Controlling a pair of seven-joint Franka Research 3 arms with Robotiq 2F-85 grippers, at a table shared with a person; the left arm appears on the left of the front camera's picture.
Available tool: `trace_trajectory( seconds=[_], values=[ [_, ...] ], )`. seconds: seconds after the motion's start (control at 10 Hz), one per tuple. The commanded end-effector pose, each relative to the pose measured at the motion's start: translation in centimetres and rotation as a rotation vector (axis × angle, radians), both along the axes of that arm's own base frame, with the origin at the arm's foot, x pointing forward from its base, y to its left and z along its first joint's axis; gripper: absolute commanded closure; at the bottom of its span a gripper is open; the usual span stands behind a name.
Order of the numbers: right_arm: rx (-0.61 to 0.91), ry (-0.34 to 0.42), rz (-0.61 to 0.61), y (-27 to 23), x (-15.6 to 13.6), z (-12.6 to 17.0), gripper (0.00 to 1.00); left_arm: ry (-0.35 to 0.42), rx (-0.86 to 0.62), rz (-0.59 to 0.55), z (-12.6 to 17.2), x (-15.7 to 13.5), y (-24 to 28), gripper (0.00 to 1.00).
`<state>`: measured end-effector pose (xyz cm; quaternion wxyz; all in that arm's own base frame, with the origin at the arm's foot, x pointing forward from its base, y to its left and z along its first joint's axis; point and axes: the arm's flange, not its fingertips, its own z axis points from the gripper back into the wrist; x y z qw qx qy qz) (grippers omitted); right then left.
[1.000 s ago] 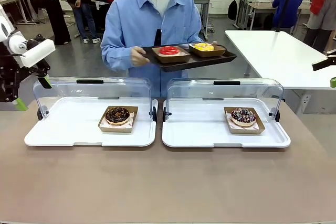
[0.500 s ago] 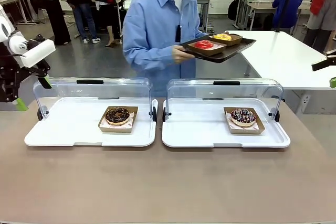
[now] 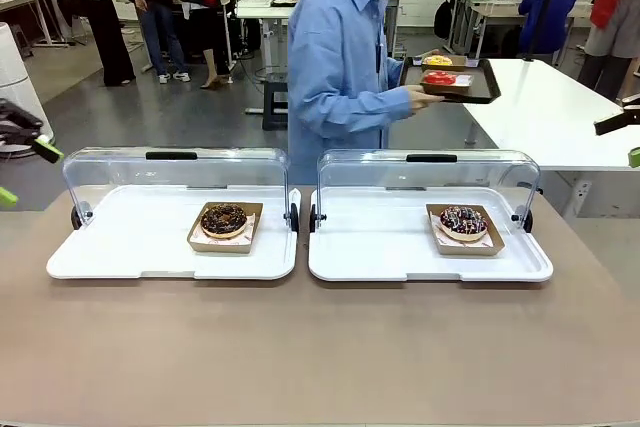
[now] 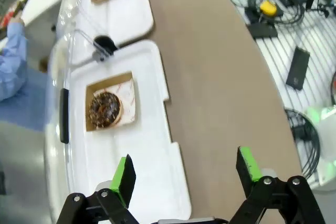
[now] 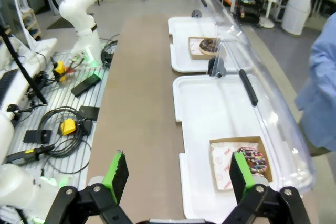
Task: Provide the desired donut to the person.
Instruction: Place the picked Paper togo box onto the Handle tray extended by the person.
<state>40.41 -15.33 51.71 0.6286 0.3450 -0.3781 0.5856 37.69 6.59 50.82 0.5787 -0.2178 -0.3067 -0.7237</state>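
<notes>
donuts: a chocolate donut (image 3: 224, 218) in the left white tray (image 3: 120, 257), a sprinkled donut (image 3: 464, 220) in the right white tray (image 3: 380, 262), each on a brown card tray under a raised clear lid (which one is wanted i cannot tell).
handling: likely light, soft, icing easily marred; better to grip the card edge.
left pincer (image 4: 186, 174): wide open, empty, raised off to the left of its tray.
right pincer (image 5: 176, 174): wide open, empty.
person (image 3: 345, 67): turned aside, holding a dark tray (image 3: 482, 87).
surface (image 3: 320, 347): brown, bare in front.
room: busy workshop, other tables behind.
</notes>
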Motion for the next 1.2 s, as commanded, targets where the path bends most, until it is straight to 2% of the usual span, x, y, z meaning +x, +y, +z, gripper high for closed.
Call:
trace_trajectory(
  seconds=[0.0, 0.1, 0.3, 0.5, 0.7, 0.9, 1.1],
  values=[
    [0.005, 0.0, 0.002, 0.1, 0.1, 0.0, 0.0, 0.078, -0.253, -0.019, -1.6, 0.4, 4.4, 0.0],
    [0.005, 0.0, 0.002, 0.1, 0.1, 0.0, 0.0, 0.103, -0.318, 0.051, -2.4, 0.0, 7.3, 0.0],
    [0.005, 0.0, 0.002, 0.1, 0.1, 0.0, 0.0, 0.105, -0.412, 0.239, -4.3, -3.2, 11.8, 0.0],
    [0.005, 0.0, 0.002, 0.1, 0.1, 0.0, 0.0, 0.134, -0.422, 0.296, -4.1, -3.8, 14.1, 0.0],
    [0.005, 0.0, 0.002, 0.1, 0.1, 0.0, 0.0, 0.113, -0.45, 0.314, -4.0, -4.9, 14.9, 0.0],
    [0.005, 0.0, 0.002, 0.1, 0.1, 0.0, 0.0, 0.11, -0.449, 0.315, -3.3, -4.2, 15.0, 0.0],
    [0.005, 0.0, 0.002, 0.1, 0.1, 0.0, 0.0, 0.116, -0.446, 0.324, -3.8, -4.4, 15.0, 0.0]
  ],
)
